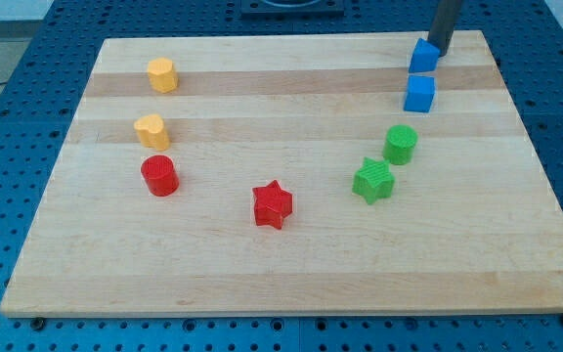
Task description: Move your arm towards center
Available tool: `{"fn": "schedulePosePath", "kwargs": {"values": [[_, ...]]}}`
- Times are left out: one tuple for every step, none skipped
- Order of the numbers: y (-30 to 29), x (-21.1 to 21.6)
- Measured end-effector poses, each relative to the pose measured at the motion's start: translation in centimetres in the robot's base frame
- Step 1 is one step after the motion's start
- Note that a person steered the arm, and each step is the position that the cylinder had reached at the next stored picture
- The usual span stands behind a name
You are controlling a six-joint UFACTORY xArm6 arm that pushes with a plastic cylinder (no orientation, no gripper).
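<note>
My tip point(441, 49), a bare rod with no tool on it to open or close, sits at the tabletop's point(281, 274) top right, touching the upper blue block point(423, 56), above the blue cube point(419, 94), with the other blocks well apart.

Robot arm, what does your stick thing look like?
All you can see of me is a straight, dark grey rod coming down from the view's top right. It looks smooth and plain, with no cables, stickers or markings showing. My tip sits at the far end of the wooden board, right beside a blue block. The rest of my arm is out of view.
</note>
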State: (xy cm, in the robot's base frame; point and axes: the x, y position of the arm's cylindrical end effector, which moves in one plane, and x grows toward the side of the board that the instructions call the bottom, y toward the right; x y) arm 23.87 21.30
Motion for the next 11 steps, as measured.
{"fn": "schedulePosePath", "kwargs": {"values": [[0.2,0.1],[1.4,0.1],[1.2,-1.1],[1.2,-1.1],[1.2,-1.1],[0.0,-1.7],[-5.5,-3.5],[-6.8,-4.0],[-7.8,-2.6],[-15.9,2.7],[-19.3,3.7]]}}
